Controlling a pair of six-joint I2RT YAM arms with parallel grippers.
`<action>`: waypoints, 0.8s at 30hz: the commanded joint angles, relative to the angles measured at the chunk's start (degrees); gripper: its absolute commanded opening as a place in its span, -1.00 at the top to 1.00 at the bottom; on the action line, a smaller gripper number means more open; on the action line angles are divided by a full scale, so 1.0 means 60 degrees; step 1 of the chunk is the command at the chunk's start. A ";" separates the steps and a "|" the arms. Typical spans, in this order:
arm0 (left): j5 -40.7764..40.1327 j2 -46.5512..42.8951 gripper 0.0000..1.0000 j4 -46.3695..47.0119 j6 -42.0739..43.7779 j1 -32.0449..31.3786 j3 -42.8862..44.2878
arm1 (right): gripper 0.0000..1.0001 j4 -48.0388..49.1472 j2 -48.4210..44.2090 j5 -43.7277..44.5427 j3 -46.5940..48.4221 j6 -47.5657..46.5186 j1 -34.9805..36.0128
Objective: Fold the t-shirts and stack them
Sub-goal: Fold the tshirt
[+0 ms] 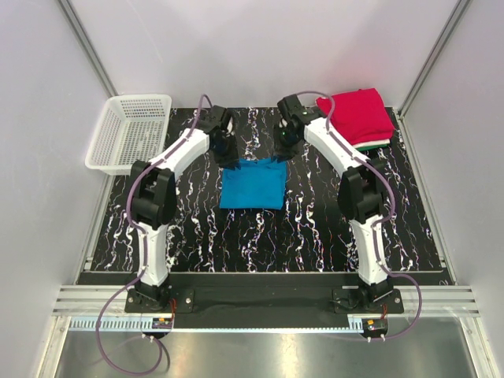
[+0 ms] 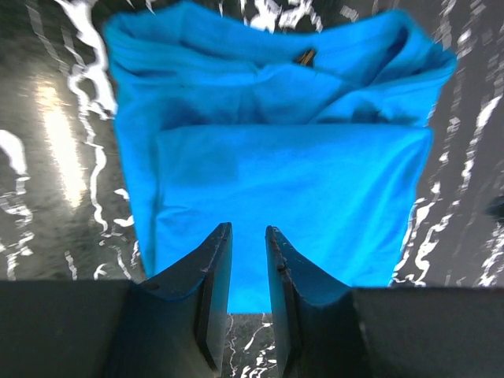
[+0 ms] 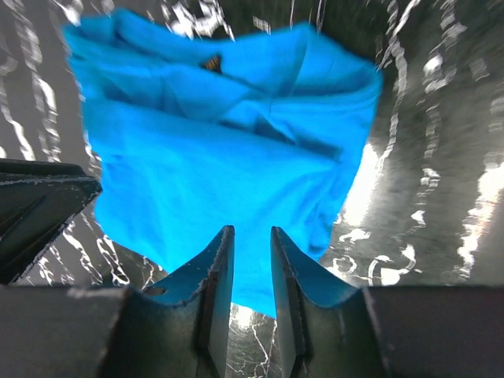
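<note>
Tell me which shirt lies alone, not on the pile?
The blue shirt, folded at the table's middle between both arms. The red shirt tops the pile at the far right.

I am operating in a lab test cell: plain white panels (image 1: pixel 260 47), aluminium framing (image 1: pixel 87 39), a marbled black table (image 1: pixel 260 236).

The table (image 1: pixel 315 228) was black with white marbling. A folded blue t-shirt (image 1: pixel 252 183) lay near its centre; at two o'clock sat a folded stack — red t-shirt (image 1: pixel 360 114) on top — and at ten o'clock a white mesh basket (image 1: pixel 130 132).
</note>
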 commanded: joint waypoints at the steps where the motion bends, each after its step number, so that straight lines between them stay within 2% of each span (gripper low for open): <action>1: 0.0333 0.0300 0.46 0.0338 0.0225 -0.0064 -0.0208 | 0.37 0.0557 0.0100 -0.0529 -0.0706 0.0425 0.0258; 9: -0.0135 0.0344 0.49 0.0734 0.0401 -0.0094 -0.0999 | 0.38 0.1524 0.0113 -0.0822 -0.2201 0.0835 0.0508; 18: -0.1262 0.0476 0.56 0.0749 0.0313 -0.0079 -0.0985 | 0.42 0.1641 0.0451 -0.0150 -0.2744 0.0426 0.0522; 24: -0.1322 0.0696 0.56 0.0675 0.0182 -0.0064 -0.0839 | 0.42 0.1612 0.0261 0.0188 -0.2671 0.0191 0.0479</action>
